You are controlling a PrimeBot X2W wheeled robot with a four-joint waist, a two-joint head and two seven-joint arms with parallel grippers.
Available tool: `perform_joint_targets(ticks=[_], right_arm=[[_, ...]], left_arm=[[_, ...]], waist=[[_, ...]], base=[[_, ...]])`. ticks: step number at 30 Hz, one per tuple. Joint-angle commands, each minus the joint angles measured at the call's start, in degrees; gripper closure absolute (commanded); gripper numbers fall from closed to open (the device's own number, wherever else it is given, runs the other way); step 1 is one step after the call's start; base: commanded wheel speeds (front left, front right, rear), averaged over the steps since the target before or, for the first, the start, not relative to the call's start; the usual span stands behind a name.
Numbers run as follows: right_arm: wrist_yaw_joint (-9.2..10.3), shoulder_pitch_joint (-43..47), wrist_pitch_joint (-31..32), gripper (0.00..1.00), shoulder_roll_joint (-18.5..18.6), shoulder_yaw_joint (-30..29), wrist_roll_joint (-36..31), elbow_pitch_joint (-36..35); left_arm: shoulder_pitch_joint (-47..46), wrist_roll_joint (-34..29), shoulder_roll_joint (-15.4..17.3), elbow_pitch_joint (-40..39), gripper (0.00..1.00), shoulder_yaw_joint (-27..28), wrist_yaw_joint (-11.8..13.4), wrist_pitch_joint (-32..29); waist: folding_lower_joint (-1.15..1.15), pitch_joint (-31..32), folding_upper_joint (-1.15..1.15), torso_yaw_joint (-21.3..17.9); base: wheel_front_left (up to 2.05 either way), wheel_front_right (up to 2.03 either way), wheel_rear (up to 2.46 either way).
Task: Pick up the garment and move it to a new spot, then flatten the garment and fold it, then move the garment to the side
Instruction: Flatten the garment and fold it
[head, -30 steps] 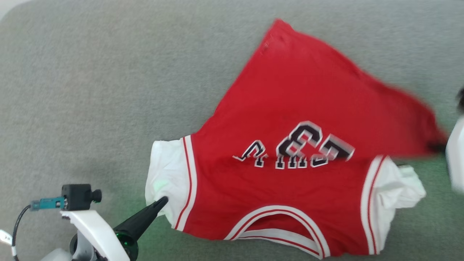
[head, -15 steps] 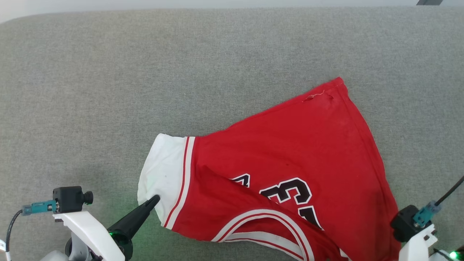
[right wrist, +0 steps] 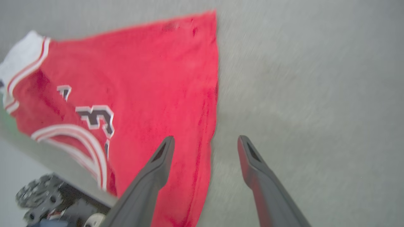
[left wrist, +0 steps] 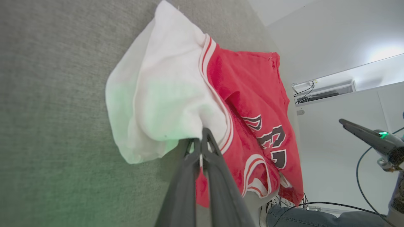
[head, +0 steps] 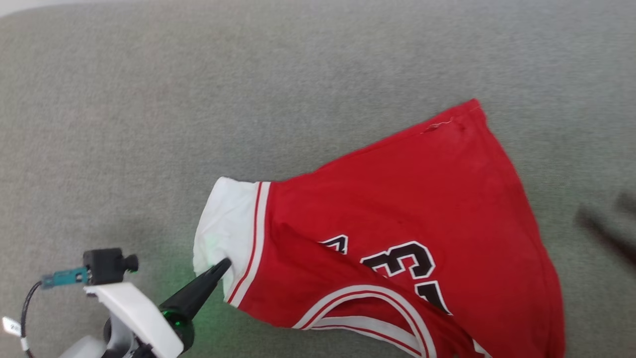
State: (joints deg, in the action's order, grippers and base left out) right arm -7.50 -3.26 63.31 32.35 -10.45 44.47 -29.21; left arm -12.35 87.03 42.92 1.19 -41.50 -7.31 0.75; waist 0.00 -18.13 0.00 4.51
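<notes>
At the near left part of the worktop [head: 99, 124], a white sleeve [head: 223, 233] of the garment [head: 397, 199] is being pinched by the left gripper [head: 223, 263]. Its two dark fingers are being pressed tight together on the sleeve's near edge. In the left wrist view the white cloth is being bunched over the closed tips, and a green glow is being cast on it. Just beside the grip, the sleeve is being joined to the red body by red-and-white striped trim [head: 256, 238].

The garment is being carried by the near right part of the worktop, with its collar end reaching the near edge. There the striped collar [head: 362, 290] is being shown as a curved band. Just beyond it, the black, white-edged lettering is being cut off by a diagonal fold of red cloth. Only a "3" [head: 400, 258] is being read in full, the other characters being half hidden. Farther on, the red body is being spread out flat and is being narrowed to a hem corner [head: 472, 107] pointing toward the far right.

The right gripper [right wrist: 205, 140] is being held wide apart with nothing between its fingers, above the garment's right side edge. One finger [right wrist: 154, 164] is being seen over red cloth, the other over bare grey worktop
</notes>
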Motion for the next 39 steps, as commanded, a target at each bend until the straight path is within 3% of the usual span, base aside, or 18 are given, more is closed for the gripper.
perform_joint_targets(ticks=[1,5,11,19,25,26,28,29,39], right_arm=[[0.03,-5.28,-2.42,0.00,-0.54,-0.60,-2.52,1.67],[0.03,-12.73,-6.58,0.00,-0.68,2.43,-8.52,6.86],[0.03,-23.74,-11.06,0.00,-2.12,12.68,-14.34,21.78],[0.04,-32.70,-11.73,0.00,-1.65,22.37,-16.08,38.43],[0.11,-34.85,-11.88,0.00,-0.09,27.15,-16.47,45.55],[0.12,-35.02,-11.61,0.51,-0.31,27.68,-16.13,46.17],[0.11,-35.45,-12.24,0.90,-0.48,28.72,-15.32,47.01],[0.11,-35.79,-13.06,1.00,-0.71,28.74,-14.98,47.29],[0.08,-43.99,-26.41,1.00,-4.94,23.42,-14.07,50.77]], left_arm=[[-1.30,-0.58,-0.83,-0.31,1.00,-0.16,-0.26,-0.13],[-2.61,-0.88,-2.07,-0.08,1.00,-0.19,-0.27,0.33],[-4.80,-2.00,-4.27,-0.36,1.00,-1.92,-0.26,-0.40],[-6.48,-1.57,-6.12,-0.05,1.00,-3.10,-0.27,-0.08],[-7.64,-1.35,-6.71,0.35,1.00,-3.94,-0.27,0.20],[-7.80,-1.20,-6.77,0.58,1.00,-4.02,-0.27,0.25],[-8.21,-1.01,-6.80,1.16,1.00,-3.99,-0.27,0.37],[-8.53,-1.01,-6.79,1.42,1.00,-3.87,-0.27,0.59],[-17.35,-3.94,-4.81,8.07,1.00,0.82,-0.28,4.15]], waist=[[0.00,-1.40,0.00,1.43],[0.00,-2.82,0.00,3.15],[0.00,-5.29,0.00,6.78],[0.00,-7.23,0.00,9.57],[0.00,-7.54,0.00,10.01],[0.00,-7.46,0.00,9.91],[0.00,-7.18,0.00,9.55],[0.00,-6.99,0.00,9.34],[0.00,-4.28,0.00,5.77]], base=[[0.00,0.00,0.00],[0.00,0.00,0.00],[0.00,0.00,0.00],[0.00,0.00,0.00],[0.00,0.00,0.00],[0.00,0.00,0.00],[0.00,0.00,0.00],[0.00,0.00,0.00],[0.00,0.00,0.00]])
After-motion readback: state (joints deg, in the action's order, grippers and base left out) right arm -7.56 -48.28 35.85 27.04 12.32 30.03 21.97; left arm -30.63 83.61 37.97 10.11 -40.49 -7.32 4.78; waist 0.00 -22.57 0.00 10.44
